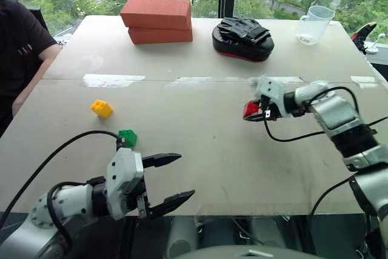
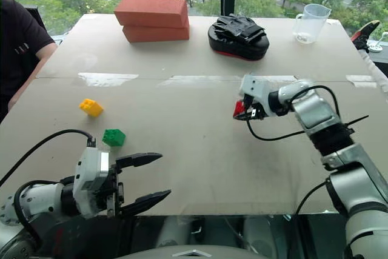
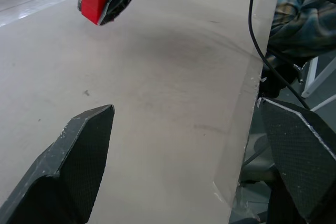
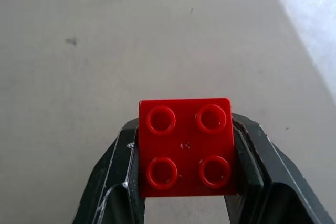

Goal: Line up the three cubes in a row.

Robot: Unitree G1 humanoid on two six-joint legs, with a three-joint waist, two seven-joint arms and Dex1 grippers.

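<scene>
While the big table (image 1: 200,168) stretches pale and flat under both arms, the right arm reaches in from the right side, bent at the elbow, and its right gripper (image 1: 253,111) is clamped tight on the red cube (image 4: 185,147). The wrist view says it all: four round studs face the camera, black fingers (image 4: 118,166) pressing both flanks, the block lifted off the table top. Over on the left, the left gripper (image 1: 173,179) hangs near the table's front edge, pointing toward the right, fingers (image 1: 160,160) spread wide and holding nothing at all. Just beyond it sits the green cube (image 1: 127,137), resting on the table, close to the wrist but not touching. Further out and to the left lies the yellow cube (image 1: 101,108), apart from the green one. Red stays well apart from both, over on the right half.
</scene>
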